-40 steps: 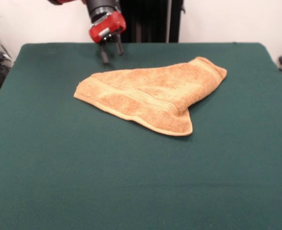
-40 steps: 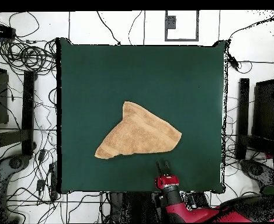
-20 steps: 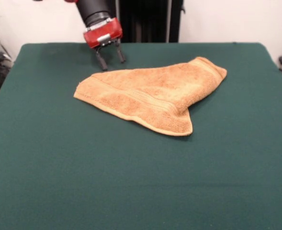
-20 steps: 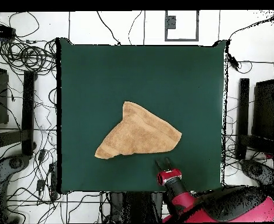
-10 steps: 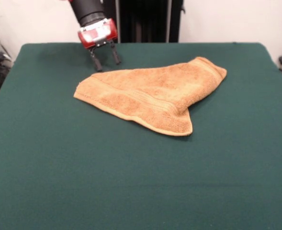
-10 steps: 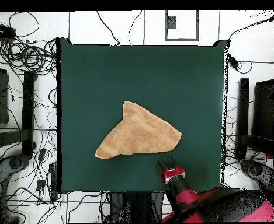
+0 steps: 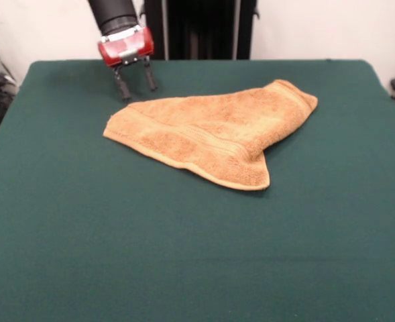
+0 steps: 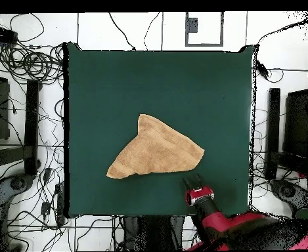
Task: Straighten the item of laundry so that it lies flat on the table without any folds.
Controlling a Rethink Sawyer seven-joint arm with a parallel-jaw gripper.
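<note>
hand point(image 7: 135, 84): fingers spread, empty, has slid sideways along the table's point(image 7: 197, 255) robot-side edge | towel point(image 7: 210, 131): unmoved, folded into a triangle | task: nothing gripped yet

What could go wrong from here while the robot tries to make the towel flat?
1. The towel lies folded double; the open gripper may pinch both layers and drag it still folded.
2. The gripper hangs beside the towel's corner, over bare table; closing there may catch nothing or snag the green cloth.
</note>
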